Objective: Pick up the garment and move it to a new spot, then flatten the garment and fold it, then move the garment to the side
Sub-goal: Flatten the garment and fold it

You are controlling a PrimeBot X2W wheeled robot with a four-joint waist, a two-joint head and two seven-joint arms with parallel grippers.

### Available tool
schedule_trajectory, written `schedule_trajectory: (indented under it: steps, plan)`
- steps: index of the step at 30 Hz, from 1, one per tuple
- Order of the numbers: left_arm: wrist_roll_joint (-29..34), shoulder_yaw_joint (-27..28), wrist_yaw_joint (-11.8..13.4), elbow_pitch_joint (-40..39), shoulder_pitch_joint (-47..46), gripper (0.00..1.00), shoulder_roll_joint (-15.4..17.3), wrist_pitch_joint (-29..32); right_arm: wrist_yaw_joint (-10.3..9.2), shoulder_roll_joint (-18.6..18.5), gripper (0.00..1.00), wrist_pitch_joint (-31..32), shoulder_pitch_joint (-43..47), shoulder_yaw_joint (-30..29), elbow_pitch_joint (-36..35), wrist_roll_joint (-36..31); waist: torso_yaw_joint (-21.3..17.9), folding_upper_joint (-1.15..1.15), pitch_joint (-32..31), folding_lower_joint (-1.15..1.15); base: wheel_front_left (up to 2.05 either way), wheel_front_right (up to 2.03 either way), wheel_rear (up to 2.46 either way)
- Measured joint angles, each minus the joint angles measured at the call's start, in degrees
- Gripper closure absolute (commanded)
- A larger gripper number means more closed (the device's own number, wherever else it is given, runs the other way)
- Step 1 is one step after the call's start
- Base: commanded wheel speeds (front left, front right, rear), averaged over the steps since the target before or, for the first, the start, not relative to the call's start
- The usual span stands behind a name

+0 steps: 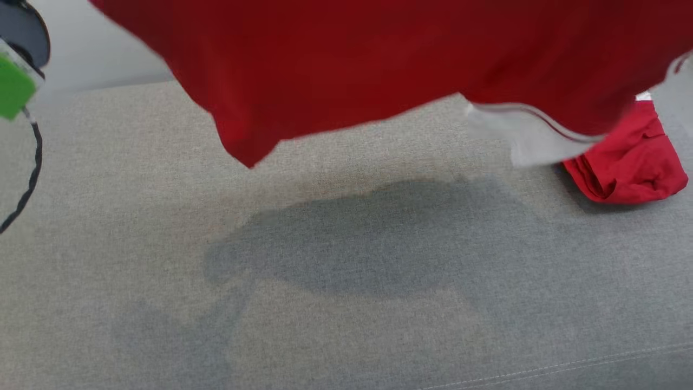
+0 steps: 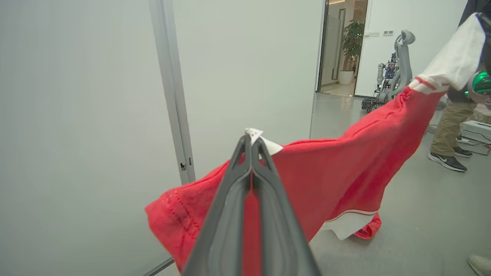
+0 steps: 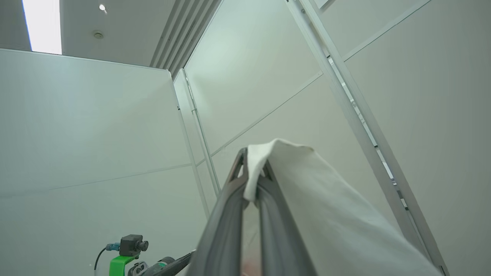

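Observation:
The garment [image 1: 379, 59] is red with white trim and hangs lifted above the grey cushioned surface [image 1: 346, 303], stretched across the top of the head view. Another red garment lies folded on the surface at the right. In the left wrist view my left gripper [image 2: 252, 142] is shut on a red and white edge of the garment [image 2: 345, 165], which stretches away to the upper right. In the right wrist view my right gripper [image 3: 251, 159] is shut on a white part of the garment [image 3: 326, 207], pointing up toward the ceiling.
A pale wall [image 2: 76, 115] stands behind the surface. In the left wrist view a person's legs and shoes [image 2: 447, 153] stand at the right, near another machine [image 2: 391, 73] by a doorway. A wrist part with a green tag [image 1: 16, 81] shows at the head view's left edge.

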Motion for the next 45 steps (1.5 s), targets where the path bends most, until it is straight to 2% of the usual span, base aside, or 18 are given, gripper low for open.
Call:
schedule_trajectory:
  steps: [3,4,8,11,13,17,19,22,24,26,29,32,33,36,41,43,45]
  plan:
    - [-3.11,-0.4,2.68,-1.68,2.8,1.0,1.21,4.57,-5.01,-2.18,1.0,3.5,1.55,0.23,-0.92,-0.23,-0.4,0.0,0.14,0.0,0.0,0.0,0.0]
    - [-4.02,-0.46,3.63,-1.89,3.48,1.0,1.2,5.66,-5.55,-2.61,1.0,4.54,2.33,0.27,-0.69,-0.36,-0.49,0.0,0.43,0.0,0.0,0.0,0.0]
    - [-5.36,-1.22,6.13,0.54,4.33,1.0,1.11,8.55,-5.28,-2.07,1.0,6.92,5.11,0.92,4.12,-0.8,-0.75,0.0,2.53,0.0,0.0,0.0,0.0]
    - [-5.06,-2.78,6.69,6.39,4.56,1.0,-0.22,9.38,-5.21,1.25,1.0,7.38,6.03,3.57,11.32,-1.81,-0.56,0.0,4.7,0.0,0.0,0.0,0.0]
    - [-3.27,-4.16,6.84,10.13,4.54,1.0,-1.89,9.22,-4.86,3.32,1.0,7.24,5.99,6.36,16.59,-5.17,-0.36,0.0,6.21,0.0,0.0,0.0,0.0]
    - [6.26,-5.44,7.23,17.49,1.97,1.0,-5.12,3.81,-4.79,7.48,1.0,2.53,4.0,6.92,29.74,-16.53,0.13,0.0,9.35,0.0,0.0,0.0,0.0]
    - [11.15,-5.43,7.23,18.73,-2.04,1.0,-6.32,0.2,-4.79,9.45,1.0,-1.04,-0.59,5.54,32.94,-22.19,0.39,0.0,10.93,0.0,0.0,0.0,0.0]
    - [17.9,-4.28,7.21,17.64,-10.56,1.0,-8.5,-7.05,-4.79,13.45,1.0,-5.66,-12.51,3.45,32.2,-26.16,0.79,0.0,13.32,0.0,0.0,0.0,0.0]
    - [23.2,-3.78,7.15,15.3,-16.31,1.0,-8.31,-12.0,-4.72,15.68,1.0,-7.71,-19.99,4.0,30.07,-27.32,1.04,0.0,14.91,0.0,0.0,0.0,0.0]
    - [26.58,-3.24,6.62,13.44,-20.52,1.0,-7.25,-15.23,-4.31,16.08,1.0,-8.64,-25.03,5.02,28.35,-27.61,1.2,0.0,16.53,0.0,0.0,0.0,0.0]
    - [27.7,-2.47,5.71,12.63,-21.06,1.0,-6.7,-20.01,-4.32,14.7,1.0,-9.54,-26.53,6.87,25.46,-27.18,1.23,0.0,19.01,0.0,0.0,0.0,0.0]
    - [28.07,-2.36,4.63,14.73,-14.76,1.0,-7.77,-26.87,-3.78,13.57,1.0,-10.63,-20.82,9.46,23.45,-25.57,1.07,0.0,21.12,0.0,0.0,0.0,0.0]
    - [28.07,-2.36,4.63,14.73,-14.76,1.0,-7.77,-26.87,-3.78,13.57,1.0,-10.63,-20.82,9.46,23.45,-25.57,1.07,0.0,21.12,0.0,0.0,0.0,0.0]
    - [27.93,-3.28,5.04,20.65,0.63,1.0,-7.93,-31.31,-2.69,13.84,1.0,-10.73,-6.07,9.94,26.2,-22.63,0.57,0.0,22.09,0.02,0.0,0.0,0.0]
    - [25.39,-9.84,5.28,31.72,29.34,1.0,-10.4,-35.62,-2.81,14.32,1.0,-11.6,21.76,9.85,34.44,-19.72,0.02,0.0,20.63,0.02,0.0,0.0,0.0]
    - [24.16,-9.07,5.28,33.52,34.18,1.0,-11.54,-39.75,-2.1,14.61,1.0,-12.65,29.1,10.47,35.96,-19.63,-0.18,0.0,19.31,0.0,0.0,0.0,0.0]
    - [22.72,-8.56,5.28,35.8,34.63,1.0,-12.72,-41.53,-1.23,15.11,1.0,-14.15,32.36,10.6,36.04,-18.8,-0.38,0.0,17.83,0.0,0.0,0.0,0.0]
